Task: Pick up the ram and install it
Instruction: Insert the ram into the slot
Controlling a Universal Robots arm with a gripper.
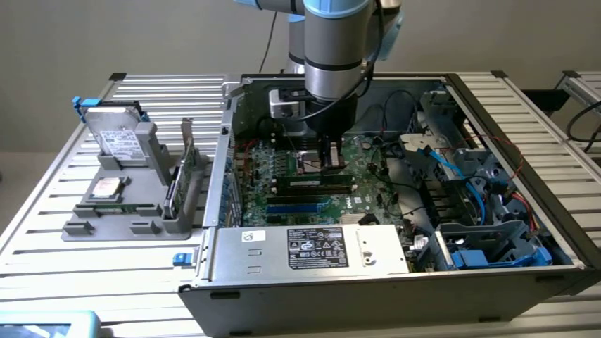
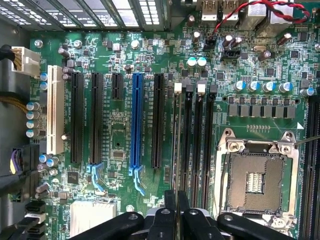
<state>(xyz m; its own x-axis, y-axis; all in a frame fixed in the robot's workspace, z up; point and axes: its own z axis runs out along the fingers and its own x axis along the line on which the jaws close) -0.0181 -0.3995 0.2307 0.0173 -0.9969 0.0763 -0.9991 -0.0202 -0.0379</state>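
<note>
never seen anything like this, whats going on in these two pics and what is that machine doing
The grey and blue column is a robot arm reaching down into an open computer case. One picture comes from a camera standing off the arm. The other comes from a camera on the arm's wrist, looking down on the green motherboard.

The black fingers in the wrist view belong to the gripper. They are shut on a thin green strip that runs along one memory slot. This looks to be the ram, seen edge-on.

Outside the case, on the slatted table at the exterior view's left, a grey holder carries a silver hard drive and a green expansion card.
</note>
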